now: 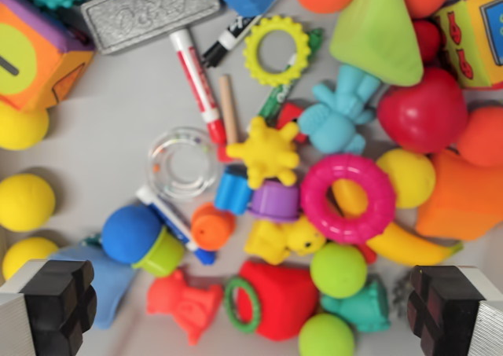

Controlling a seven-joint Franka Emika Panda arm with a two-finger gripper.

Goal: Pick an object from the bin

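Gripper [247,309] jaws wide apart, holding nothing, above the bin [110,152]. Between the fingers: red block [287,293], green ring [242,303], green ball [338,269], all touching. Risk: a closing pad catches a neighbour, or the ball rolls out.
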